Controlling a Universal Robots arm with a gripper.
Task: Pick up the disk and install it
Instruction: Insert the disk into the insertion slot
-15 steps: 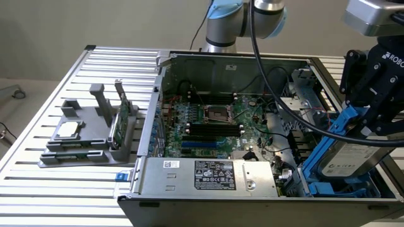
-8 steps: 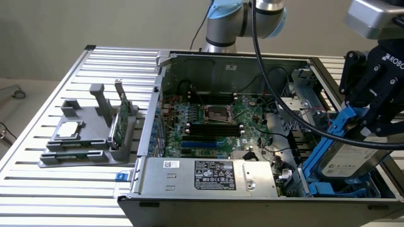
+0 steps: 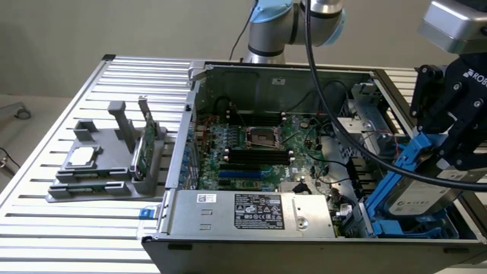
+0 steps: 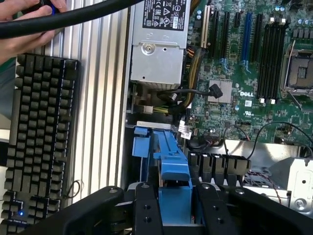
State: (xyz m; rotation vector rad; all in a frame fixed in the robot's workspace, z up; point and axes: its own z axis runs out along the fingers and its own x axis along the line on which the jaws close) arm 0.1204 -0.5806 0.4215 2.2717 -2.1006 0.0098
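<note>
The gripper [image 3: 454, 162] pinched the disk [image 3: 417, 197] by its blue carrier. In the wrist view, one black finger [image 4: 146, 208] stood on each side of the carrier. The disk hung tilted over the corner of the open computer case [image 3: 304, 74] on the exterior view's right, just beside the power supply [image 3: 247, 212], with its lower end among the blue drive rails. The motherboard [image 3: 259, 154] lay towards the exterior view's left of it. Outside the case, a keyboard [image 4: 39, 137] rested on the slatted table [image 3: 76, 228], with a person's hand [image 4: 24, 29] near it.
</note>
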